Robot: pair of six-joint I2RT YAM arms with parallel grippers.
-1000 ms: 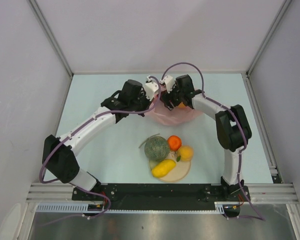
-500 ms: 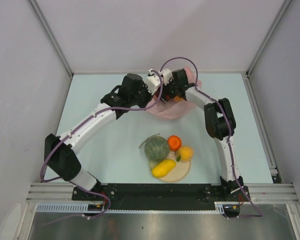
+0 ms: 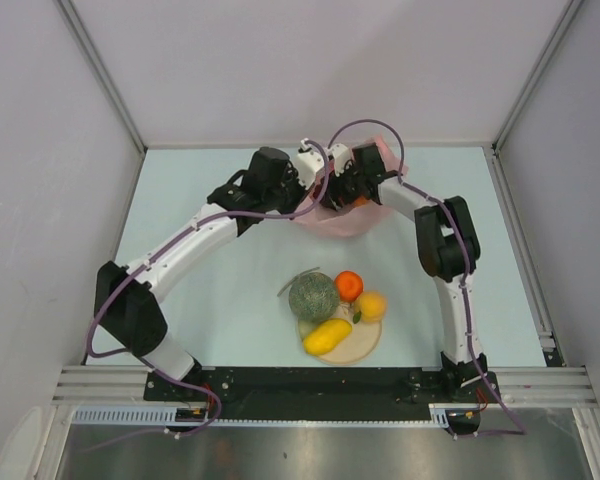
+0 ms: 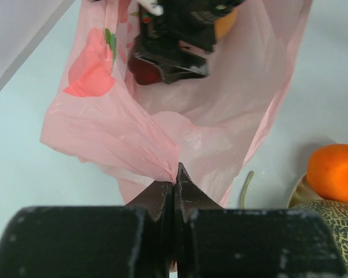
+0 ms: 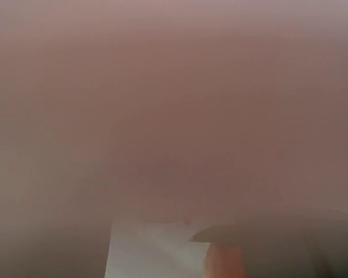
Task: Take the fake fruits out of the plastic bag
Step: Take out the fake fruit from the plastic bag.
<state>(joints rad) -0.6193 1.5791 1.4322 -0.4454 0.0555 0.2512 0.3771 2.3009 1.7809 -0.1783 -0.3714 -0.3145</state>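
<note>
When the station was examined, the left pincer [image 4: 175, 178] was clenched on a gathered fold of the plastic bag [image 4: 220, 127], its two fingers pressed together with the pink film bunched to a point between them. That fold was drawn taut toward the left side. The bag lay on the pale surface [image 3: 200, 300] at the far middle, well apart from the plate [image 3: 366, 349].

The right pincer [image 3: 346, 192] was reaching into the bag's mouth from the right side. In the left wrist view its black body sat over the opening, with a dark red fruit [image 4: 140, 70] just beside it inside the bag and an orange-toned fruit [image 4: 227, 23] at its other side. Whether that pincer was released or grasping anything could not be told. Its own camera gave only a blurred pink field with a dark shape and a peach-coloured patch at the lower edge.

Four fruits lay outside the bag, grouped at the plate on the near middle of the surface:
- The netted melon [image 3: 313, 296] sat at the plate's far-left edge, its stem pointing toward the bag.
- The orange [image 3: 349, 285] sat just beside the melon on the far side of the group.
- The yellow-orange round fruit [image 3: 371, 305] sat at the plate's far-right edge, near the orange.
- The yellow oblong fruit [image 3: 327, 336] lay on the plate's left part, just near of the melon.
</note>
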